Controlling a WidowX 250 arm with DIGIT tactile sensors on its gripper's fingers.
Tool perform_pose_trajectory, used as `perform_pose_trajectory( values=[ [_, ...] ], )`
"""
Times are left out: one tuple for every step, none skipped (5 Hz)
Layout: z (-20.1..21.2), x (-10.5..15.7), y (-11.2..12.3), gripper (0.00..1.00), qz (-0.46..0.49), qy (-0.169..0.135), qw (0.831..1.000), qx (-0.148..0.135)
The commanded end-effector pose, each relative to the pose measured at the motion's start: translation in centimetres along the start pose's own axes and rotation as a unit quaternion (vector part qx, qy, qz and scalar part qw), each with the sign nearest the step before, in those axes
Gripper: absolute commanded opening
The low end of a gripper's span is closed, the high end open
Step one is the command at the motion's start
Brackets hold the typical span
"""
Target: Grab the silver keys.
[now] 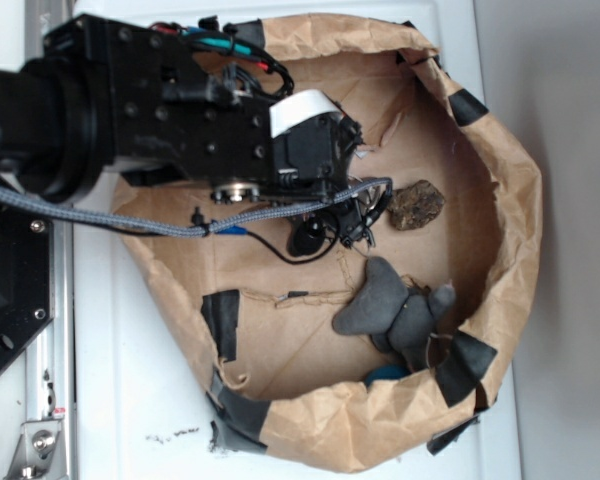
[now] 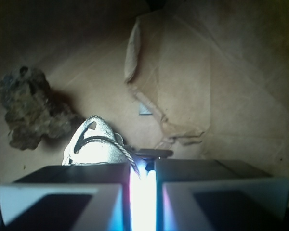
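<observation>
In the wrist view the pincer (image 2: 143, 185) has its two pads nearly together, only a bright slit between them, with a thin wire loop of the silver keys (image 2: 94, 144) caught at the slit. The bunch itself lies just left of the tips, on the paper floor of the brown bag (image 1: 510, 200), near the rock (image 2: 29, 113). Whether the grip is firm cannot be told.

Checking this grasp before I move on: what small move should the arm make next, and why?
Probably a short, slow lift. In the wrist view the gripper has its fingers nearly together, with a wire ring of the silver keys running into the narrow gap, so they look pinched. Lifting would confirm the hold, clear of the brown rock beside them.
</observation>
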State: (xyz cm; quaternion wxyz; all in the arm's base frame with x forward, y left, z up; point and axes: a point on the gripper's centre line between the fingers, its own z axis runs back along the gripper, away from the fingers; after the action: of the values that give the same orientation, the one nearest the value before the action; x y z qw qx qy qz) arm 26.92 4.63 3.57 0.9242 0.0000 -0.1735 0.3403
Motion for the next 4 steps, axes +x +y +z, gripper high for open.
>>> perform_pose_trajectory(
  values=[
    [0.3, 0.5, -0.5, 0.00, 0.015, -0.042, 0.999, -0.004],
    [0.2, 1.0, -0.8, 0.00, 0.041, -0.056, 0.998, -0.005],
    [1.6, 2.5, -0.5, 0.00, 0.092, -0.032, 0.993, -0.064],
    [6.7, 3.7, 0.7, 0.00, 0.104, -0.021, 0.987, -0.120]
  ],
)
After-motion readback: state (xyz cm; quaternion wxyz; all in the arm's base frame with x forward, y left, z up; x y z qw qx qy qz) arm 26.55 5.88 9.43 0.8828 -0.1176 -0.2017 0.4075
